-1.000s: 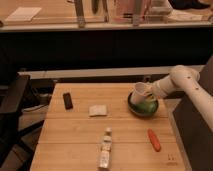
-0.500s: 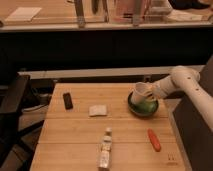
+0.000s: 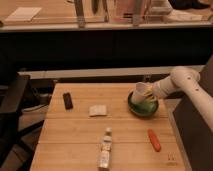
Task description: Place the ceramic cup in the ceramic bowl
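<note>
The green ceramic bowl (image 3: 143,106) sits at the right of the wooden table (image 3: 80,135). The white ceramic cup (image 3: 138,94) is tilted inside the bowl at its far-left side, the gripper (image 3: 146,94) opening to let it go. The white arm (image 3: 181,81) reaches in from the right edge. The gripper's end is over the bowl, partly hidden by the cup.
A clear bottle with a white label (image 3: 105,148) lies at the front middle. An orange carrot-like thing (image 3: 154,139) lies at the front right. A white packet (image 3: 97,110) and a black object (image 3: 67,100) lie to the left. A dark chair (image 3: 12,107) stands at the table's left.
</note>
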{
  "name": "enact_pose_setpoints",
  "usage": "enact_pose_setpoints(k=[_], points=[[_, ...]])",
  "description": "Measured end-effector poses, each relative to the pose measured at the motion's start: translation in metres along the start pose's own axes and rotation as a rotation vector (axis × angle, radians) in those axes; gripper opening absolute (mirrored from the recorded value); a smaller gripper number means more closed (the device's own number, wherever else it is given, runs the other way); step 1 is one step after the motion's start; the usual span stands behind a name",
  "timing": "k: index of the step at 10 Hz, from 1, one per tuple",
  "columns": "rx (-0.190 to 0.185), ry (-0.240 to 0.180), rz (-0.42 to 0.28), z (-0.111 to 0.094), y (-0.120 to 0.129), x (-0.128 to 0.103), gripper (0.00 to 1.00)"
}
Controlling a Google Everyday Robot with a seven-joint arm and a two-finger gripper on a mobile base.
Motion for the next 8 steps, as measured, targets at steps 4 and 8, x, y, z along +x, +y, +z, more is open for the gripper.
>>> enact_pose_setpoints(k=[4,8], points=[[0.001,0.006,0.002,0.0009,0.0007,0.0015,0.28],[0.001,0.011,0.004,0.0021,0.0017,0.0032,0.28]])
